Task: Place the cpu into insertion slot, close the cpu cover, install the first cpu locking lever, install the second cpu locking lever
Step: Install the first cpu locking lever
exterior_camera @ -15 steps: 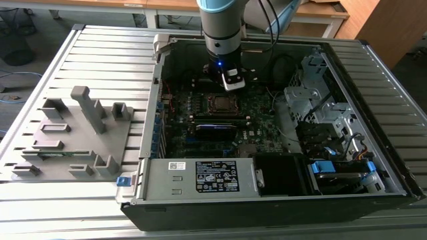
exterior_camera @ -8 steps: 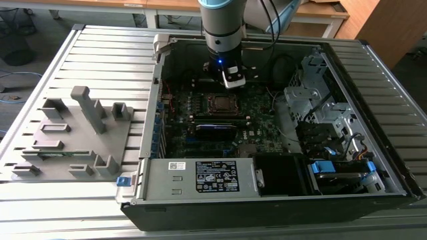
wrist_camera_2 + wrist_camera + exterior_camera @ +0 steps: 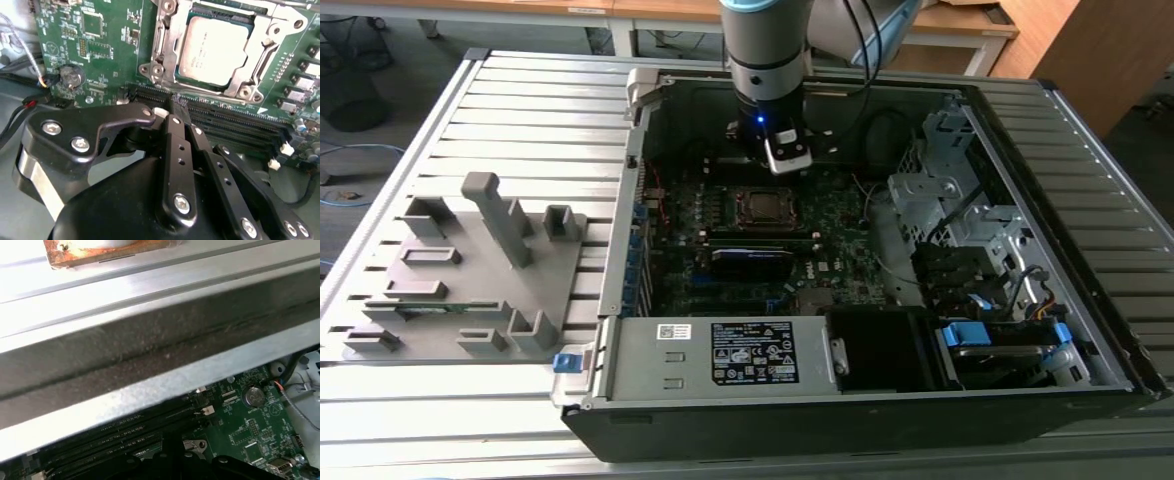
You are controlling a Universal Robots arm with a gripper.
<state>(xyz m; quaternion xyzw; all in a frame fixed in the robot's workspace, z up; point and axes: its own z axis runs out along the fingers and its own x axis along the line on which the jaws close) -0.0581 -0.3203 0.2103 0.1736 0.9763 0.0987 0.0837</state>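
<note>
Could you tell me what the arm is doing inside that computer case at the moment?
The arm's end effector is down inside the open computer case, over the motherboard next to the insertion slot. The cpu already sits in the slot, and the cpu cover lies closed over it, its window framing the chip. The end effector's fingers are together and hold nothing, their tips just beside the socket, over the memory slots.

grey slatted metal table (image 3: 1121, 180), wooden desks (image 3: 654, 10) behind, wooden cabinet (image 3: 1094, 50), grey floor (image 3: 400, 80)
</note>
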